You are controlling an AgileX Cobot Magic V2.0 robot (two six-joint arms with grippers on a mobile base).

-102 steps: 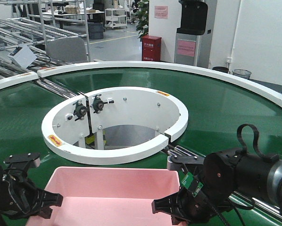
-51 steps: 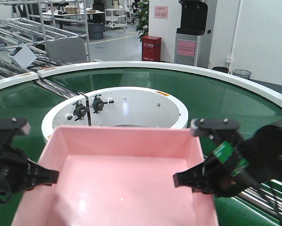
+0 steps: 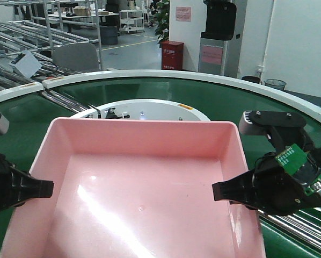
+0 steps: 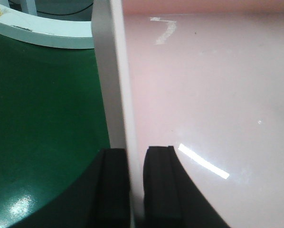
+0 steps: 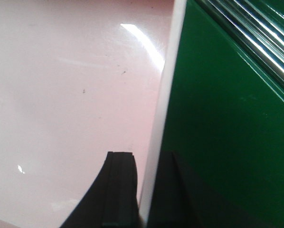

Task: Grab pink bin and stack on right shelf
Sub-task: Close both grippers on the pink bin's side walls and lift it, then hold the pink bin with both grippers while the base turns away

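A broad green conveyor belt curves from left to right across the whole scene, edged on its far side by a white rim. In the near centre, filling most of the front view, is the pink bin. It is wide, shallow and empty, with glossy sloped walls, and it is held tilted, far side higher, between my two arms. Its far wall hides the near part of a white ring that sits inside the curve of the belt. The bin's base is clear of the belt. My left gripper is at the bin's left wall, narrowed onto it. In the left wrist view one black finger is outside over the green belt and the other is inside over the pink floor, with the pale rim running up between them. My right gripper pinches the right wall the same way, with one finger inside the bin and one outside above the belt. A small green circuit board shows on the right arm. Just right of the bin, shiny steel rollers run along the near right corner. Far behind the belt are metal racks on the left, a red cabinet near the middle, a tall dark machine beside it, and a mesh waste basket at the far right.
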